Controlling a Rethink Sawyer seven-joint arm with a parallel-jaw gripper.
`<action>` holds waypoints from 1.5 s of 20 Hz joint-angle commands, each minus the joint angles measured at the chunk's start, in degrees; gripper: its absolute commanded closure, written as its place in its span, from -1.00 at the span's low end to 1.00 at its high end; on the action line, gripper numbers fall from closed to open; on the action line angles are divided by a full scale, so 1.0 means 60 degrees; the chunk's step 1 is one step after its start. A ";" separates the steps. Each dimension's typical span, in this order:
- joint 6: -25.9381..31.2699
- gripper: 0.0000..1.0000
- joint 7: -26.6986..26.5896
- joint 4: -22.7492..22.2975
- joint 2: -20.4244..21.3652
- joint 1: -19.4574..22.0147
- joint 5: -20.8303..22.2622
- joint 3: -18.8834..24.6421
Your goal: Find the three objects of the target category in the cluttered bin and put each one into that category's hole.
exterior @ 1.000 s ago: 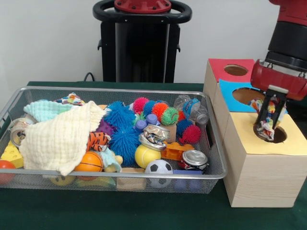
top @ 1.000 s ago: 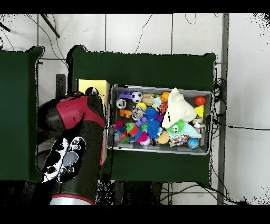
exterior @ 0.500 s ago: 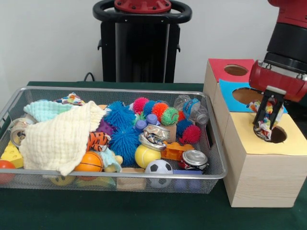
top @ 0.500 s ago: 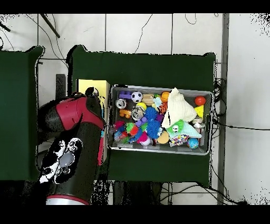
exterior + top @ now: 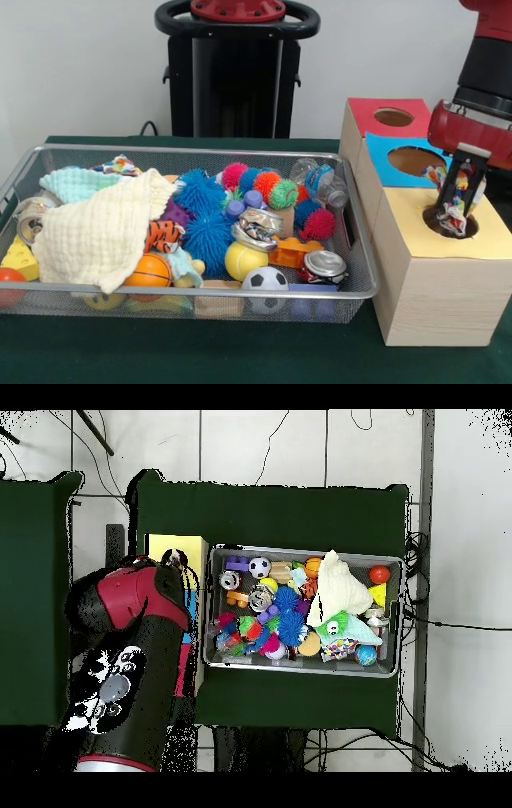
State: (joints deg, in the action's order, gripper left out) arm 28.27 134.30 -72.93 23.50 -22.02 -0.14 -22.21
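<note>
Now gripper [image 5: 456, 210] pinches a colourful patterned cloth [image 5: 454, 216] over the yellow hole [image 5: 451, 226]; looks soft, light, floppy, best held mid-bunch

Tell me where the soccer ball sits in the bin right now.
In the front view, the soccer ball lies at the bin's near rim, right of centre, just below the yellow ball and left of the crushed can.

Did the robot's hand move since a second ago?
Yes. In the front view the hand has shifted right over the yellow hole, with the colourful cloth in its grip.
</note>
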 commanded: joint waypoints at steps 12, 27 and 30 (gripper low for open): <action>-0.0370 1.00 0.2238 -0.0021 -0.0846 -0.0256 -0.0773 -0.0130; -0.1317 1.00 0.2278 -0.0119 -0.1354 -0.0518 -0.1297 -0.0533; -0.1389 1.00 0.2242 -0.0120 -0.1406 -0.0545 -0.1385 -0.0599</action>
State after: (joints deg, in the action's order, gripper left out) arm 22.50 134.31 -72.41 18.35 -25.48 -5.54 -27.91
